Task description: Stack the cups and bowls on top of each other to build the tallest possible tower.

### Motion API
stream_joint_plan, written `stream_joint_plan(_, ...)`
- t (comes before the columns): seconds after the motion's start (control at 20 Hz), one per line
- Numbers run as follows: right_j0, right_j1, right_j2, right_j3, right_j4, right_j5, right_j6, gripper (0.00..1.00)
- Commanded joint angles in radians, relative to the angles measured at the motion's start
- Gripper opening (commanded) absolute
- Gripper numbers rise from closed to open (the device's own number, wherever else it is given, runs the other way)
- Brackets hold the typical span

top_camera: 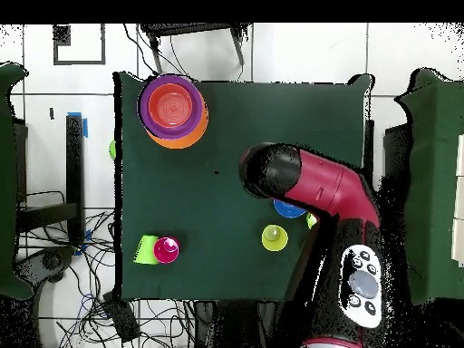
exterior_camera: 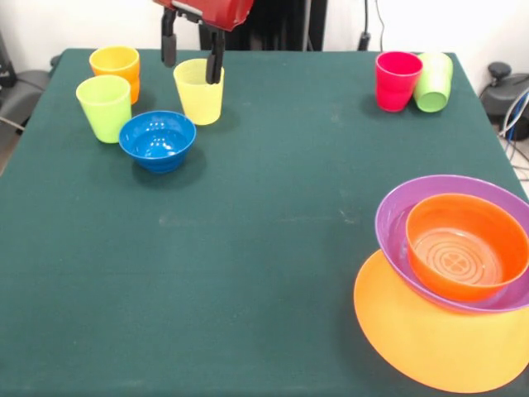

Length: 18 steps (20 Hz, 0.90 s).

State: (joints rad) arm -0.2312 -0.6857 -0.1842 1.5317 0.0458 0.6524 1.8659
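My gripper [exterior_camera: 192, 59] is open and hangs high above the table, nearer the front camera than the translucent yellow cup [exterior_camera: 199, 93] [top_camera: 275, 237]; in that camera's view one fingertip [exterior_camera: 216, 68] overlaps the cup's rim, the other stands left of it. Next to it are an orange cup [exterior_camera: 116, 66], a lime green cup [exterior_camera: 104, 108] and the small blue bowl [exterior_camera: 157, 140] [top_camera: 288, 211]. A red cup [exterior_camera: 397, 80] [top_camera: 166, 248] has a green cup [exterior_camera: 433, 81] [top_camera: 146, 249] tilted against it. The tower [top_camera: 172, 109] is a red-orange bowl [exterior_camera: 463, 248] in a purple bowl [exterior_camera: 413, 198] on a large orange-yellow plate [exterior_camera: 413, 339].
In the overhead view the red arm [top_camera: 317, 186] covers my gripper and part of the blue bowl. The dark green table [exterior_camera: 264, 248] has open cloth between the cup group and the bowl stack. Cables and chairs lie beyond the table's edges.
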Motion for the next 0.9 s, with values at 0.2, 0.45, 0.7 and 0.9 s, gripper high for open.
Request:
stream_joint_plan(0.2, -0.001, 0.037, 0.061, 0.147, -0.043, -0.114, 0.096, 1.00)
stream_joint_plan(0.45, -0.012, 0.051, 0.069, 0.193, -0.042, -0.184, 0.105, 1.00)
stream_joint_plan(0.7, -0.036, 0.051, 0.112, 0.233, -0.032, -0.243, 0.083, 1.00)
stream_joint_plan(0.9, -0.012, 0.066, 0.085, 0.234, -0.008, -0.206, 0.121, 1.00)
